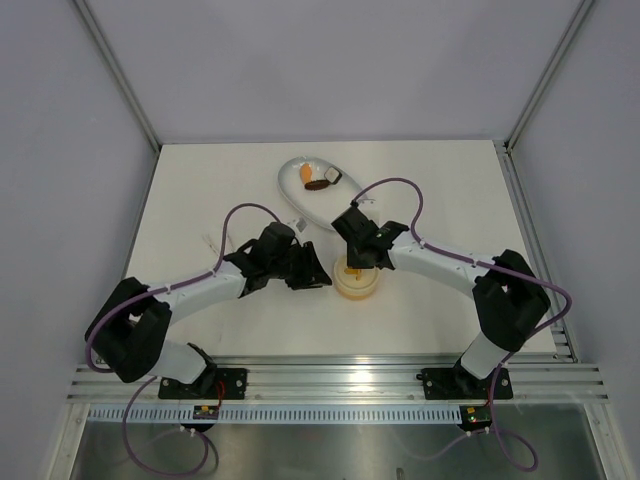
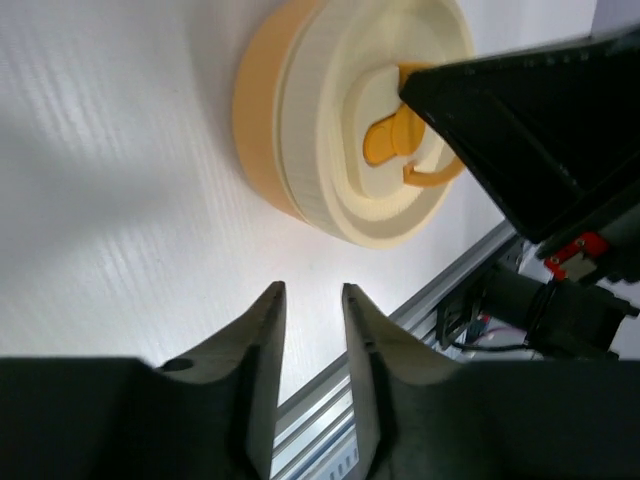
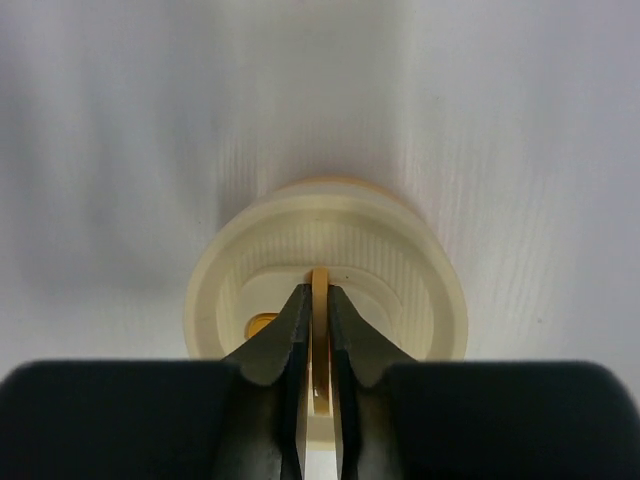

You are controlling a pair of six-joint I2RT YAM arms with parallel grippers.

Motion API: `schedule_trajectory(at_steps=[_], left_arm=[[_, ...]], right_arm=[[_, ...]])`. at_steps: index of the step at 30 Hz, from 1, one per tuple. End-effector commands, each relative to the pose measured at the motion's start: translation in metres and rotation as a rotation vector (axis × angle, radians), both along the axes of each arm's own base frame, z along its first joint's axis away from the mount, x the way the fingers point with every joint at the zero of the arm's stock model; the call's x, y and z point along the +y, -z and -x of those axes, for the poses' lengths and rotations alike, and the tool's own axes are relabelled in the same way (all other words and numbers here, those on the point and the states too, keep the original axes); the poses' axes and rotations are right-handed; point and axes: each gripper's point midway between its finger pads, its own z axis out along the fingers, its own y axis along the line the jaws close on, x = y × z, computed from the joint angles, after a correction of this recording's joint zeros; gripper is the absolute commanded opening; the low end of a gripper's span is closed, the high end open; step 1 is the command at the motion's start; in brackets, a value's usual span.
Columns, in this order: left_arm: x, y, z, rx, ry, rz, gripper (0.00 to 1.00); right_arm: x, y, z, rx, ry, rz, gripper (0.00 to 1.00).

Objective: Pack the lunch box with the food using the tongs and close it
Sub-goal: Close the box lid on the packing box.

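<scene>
The lunch box (image 1: 357, 283) is mid-table with its lid (image 3: 330, 245) on. My right gripper (image 3: 315, 297) is right over it, fingers pinched onto the lid's thin upright tab (image 3: 320, 350). My left gripper (image 2: 312, 292) is just left of the tub, not touching it, jaws a bit apart and empty. Some food (image 1: 316, 183) sits in the white dish (image 1: 283, 178) further back.

Overhead lighting is bright and diffuse. Soft grey shadows mottle the table (image 3: 100, 150). Close to the lens, fingers (image 2: 262, 340) appear blurred.
</scene>
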Motion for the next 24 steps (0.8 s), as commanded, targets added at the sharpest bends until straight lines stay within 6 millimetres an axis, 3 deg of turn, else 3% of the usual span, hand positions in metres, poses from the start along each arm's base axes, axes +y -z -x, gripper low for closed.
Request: schedule_trajectory(at_steps=[1, 2, 5, 11, 12, 13, 17, 20, 21, 23, 24], left_arm=[[0.009, -0.010, -0.021, -0.057, -0.059, -0.088, 0.43], [0.005, -0.017, -0.026, -0.069, -0.051, -0.083, 0.44], [0.000, -0.019, -0.028, -0.068, -0.039, -0.078, 0.45], [0.000, -0.042, -0.033, -0.206, -0.022, -0.201, 0.44], [0.005, -0.041, -0.028, -0.202, -0.011, -0.252, 0.44], [0.001, -0.055, -0.034, -0.258, -0.011, -0.279, 0.45], [-0.006, -0.065, -0.037, -0.313, 0.017, -0.386, 0.63], [-0.023, -0.077, -0.035, -0.362, 0.074, -0.413, 0.69], [-0.027, -0.067, -0.033, -0.346, 0.103, -0.448, 0.70], [-0.042, -0.071, -0.034, -0.369, 0.146, -0.457, 0.70], [-0.046, -0.059, -0.031, -0.356, 0.181, -0.493, 0.69]], right_arm=[[0.005, -0.007, 0.003, 0.001, 0.001, -0.055, 0.18], [0.003, -0.011, 0.004, -0.004, 0.000, -0.054, 0.29], [-0.005, -0.035, 0.001, -0.057, 0.014, -0.053, 0.46], [-0.046, -0.077, -0.001, -0.160, 0.108, -0.055, 0.55], [-0.053, -0.070, 0.002, -0.140, 0.114, -0.064, 0.56], [-0.068, -0.072, -0.005, -0.147, 0.160, -0.086, 0.57], [-0.092, -0.038, -0.002, -0.016, 0.191, -0.155, 0.60], [-0.092, -0.019, 0.001, 0.074, 0.174, -0.181, 0.64], [-0.091, -0.014, 0.002, 0.091, 0.173, -0.179, 0.64], [-0.089, -0.007, 0.004, 0.111, 0.175, -0.182, 0.64], [-0.089, -0.005, 0.004, 0.111, 0.176, -0.186, 0.64]])
